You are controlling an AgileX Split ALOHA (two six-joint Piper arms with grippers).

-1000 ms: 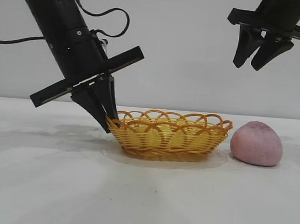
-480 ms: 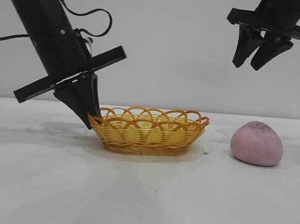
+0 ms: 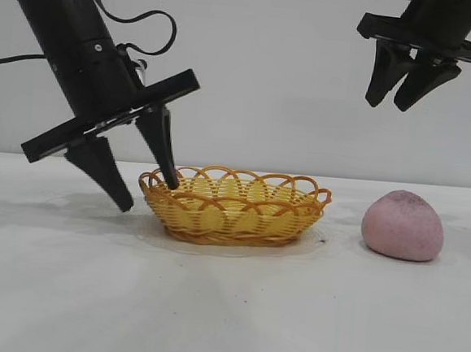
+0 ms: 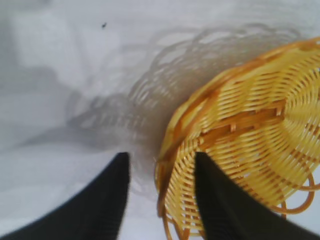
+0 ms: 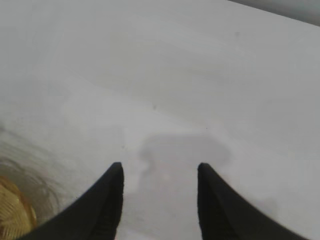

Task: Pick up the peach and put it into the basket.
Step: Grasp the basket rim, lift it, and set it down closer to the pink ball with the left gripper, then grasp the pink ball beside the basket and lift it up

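A: Wicker basket (image 3: 233, 212), yellow-orange, sits flat on the white table (image 3: 225, 306). Peach (image 3: 402, 225) rests on the table beside it, toward the right arm, apart from the rim and untouched. Basket holds nothing. So 0 of 2 steps done: pick pending, placement pending

B: Left gripper (image 3: 148, 194)?

A: Low at the basket's near end, jaws spread. 1 finger is tipped over the rim into the basket, the other is outside near the table; the wrist view shows the rim between them (image 4: 167, 150), not pinched

B: Right gripper (image 3: 398, 95)?

A: High above the table, roughly over the gap between basket and peach, jaws partly apart, holding nothing. Its wrist view shows only bare table between the fingers

B: Change against the earlier frames?

A: 1 second back the left jaws were closed on the rim and the basket lay nearer the peach. Basket has since been dragged away from it, then released. Right arm and peach unchanged

B: Remaining?

A: Judged: right arm is better placed for the peach; the whole pick and drop is left
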